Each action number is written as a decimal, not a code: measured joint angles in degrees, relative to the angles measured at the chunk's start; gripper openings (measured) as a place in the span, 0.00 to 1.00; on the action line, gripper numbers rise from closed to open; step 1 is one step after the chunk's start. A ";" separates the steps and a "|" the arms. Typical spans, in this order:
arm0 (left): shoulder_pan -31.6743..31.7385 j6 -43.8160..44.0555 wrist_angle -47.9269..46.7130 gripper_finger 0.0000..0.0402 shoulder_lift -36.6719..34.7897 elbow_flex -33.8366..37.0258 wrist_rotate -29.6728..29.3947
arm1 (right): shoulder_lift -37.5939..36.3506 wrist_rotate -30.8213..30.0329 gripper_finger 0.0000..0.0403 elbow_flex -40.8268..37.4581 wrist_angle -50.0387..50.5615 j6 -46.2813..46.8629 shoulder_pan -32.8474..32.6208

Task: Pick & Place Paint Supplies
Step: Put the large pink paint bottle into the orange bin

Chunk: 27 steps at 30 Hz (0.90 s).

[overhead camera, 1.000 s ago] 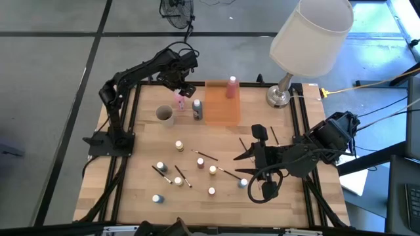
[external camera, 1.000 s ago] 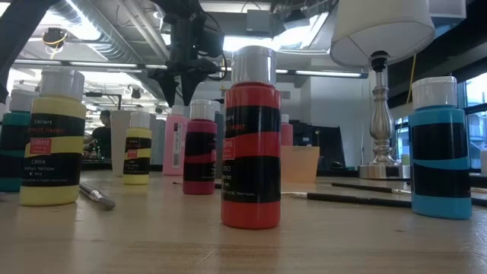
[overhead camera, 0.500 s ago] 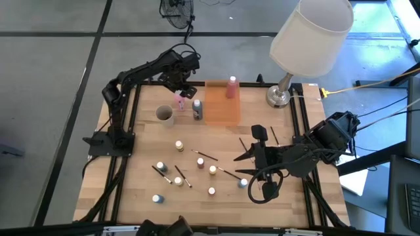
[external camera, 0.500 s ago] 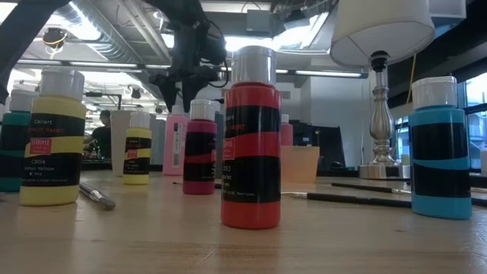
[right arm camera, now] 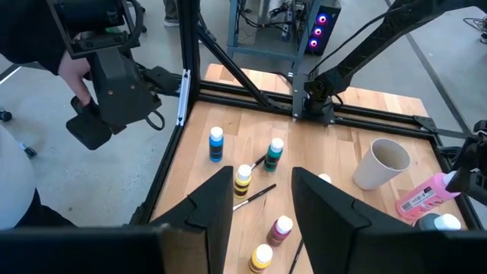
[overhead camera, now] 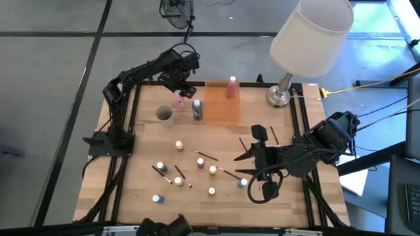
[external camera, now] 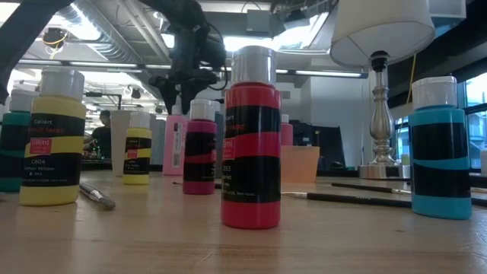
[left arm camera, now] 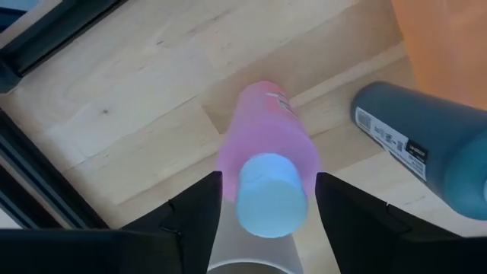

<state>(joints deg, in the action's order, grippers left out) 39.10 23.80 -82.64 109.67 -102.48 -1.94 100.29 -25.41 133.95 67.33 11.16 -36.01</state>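
Left claw [overhead camera: 181, 90] is positioned at the far side of the wooden surface [overhead camera: 282, 196], directly over the tall pink bottle [overhead camera: 178, 101]. In the left wrist view the two fingers [left arm camera: 199, 213] are seen spread on either side of that bottle's pale cap [left arm camera: 265, 195], with a gap visible on both sides; contact is probably not made, though this cannot be confirmed from here. The bottle is standing upright. A dark bottle [overhead camera: 197, 109] is standing just beside it, and a white cup [overhead camera: 164, 115] is set near it on the other side. A second pink bottle [overhead camera: 231, 87] is placed on the orange tray [overhead camera: 220, 108], next to the lamp base [overhead camera: 278, 97].

Right claw [overhead camera: 257, 139] is held above the surface on the right side, fingers parted, nothing gripped. Small paint bottles [overhead camera: 178, 145] and thin brushes [overhead camera: 206, 155] are scattered across the near half of the surface. In the low view a red bottle [external camera: 251, 137] is seen closest, with yellow [external camera: 53, 138] and blue [external camera: 440, 148] ones to either side.
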 joint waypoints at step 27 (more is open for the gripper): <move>0.56 -8.03 0.71 0.30 0.00 -0.02 -0.16 | 0.00 0.09 0.34 0.00 0.19 0.17 0.00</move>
<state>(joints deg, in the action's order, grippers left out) 39.66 15.78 -81.93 109.67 -102.50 -2.10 100.29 -25.32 133.95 67.52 11.33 -36.01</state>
